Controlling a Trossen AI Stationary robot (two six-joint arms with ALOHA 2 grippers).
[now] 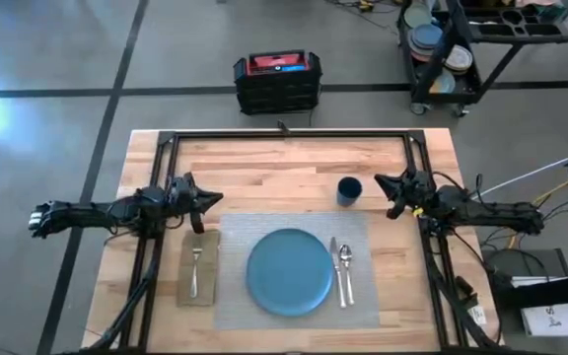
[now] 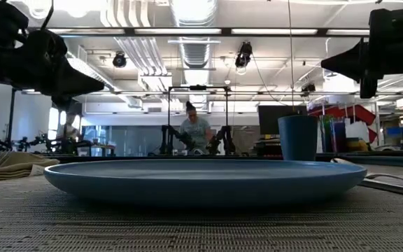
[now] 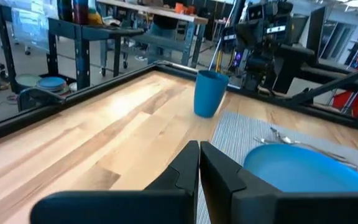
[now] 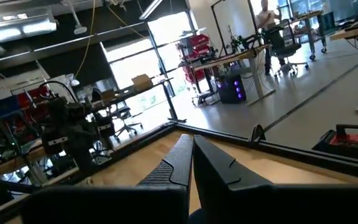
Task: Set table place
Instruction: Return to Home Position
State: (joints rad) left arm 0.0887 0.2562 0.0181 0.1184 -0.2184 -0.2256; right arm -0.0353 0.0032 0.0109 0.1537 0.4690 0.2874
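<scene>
Two arms to park and nothing left to carry, so this is mostly about not wrecking what's already laid out.

My left gripper [image 1: 215, 199] hovers over the bare table [image 1: 264, 163], just past the far end of the napkin [image 1: 185, 281]. Its fingers are pressed together with nothing between them. The fork [image 1: 195, 264] lies lengthwise on the napkin, which sits just beside the mat [image 1: 233, 301] on its left. The plate [image 1: 289, 272] is in the middle of the mat, with the knife [image 1: 335, 268] and spoon [image 1: 347, 266] side by side to its right. The cup [image 1: 349, 190] stands on the wood just beyond the mat's far right corner. My right gripper [image 1: 379, 181] is near that cup on its right, pinched closed and empty too.

My take is to keep both sets of fingers together and keep the height. Each arm should pull straight out toward its own side of the table, never across the mat. The right one is the touchy one, I reckon. The cup is close, so it should back away from the cup first and only then fold. The left just has to avoid dipping onto the napkin and fork.
</scene>
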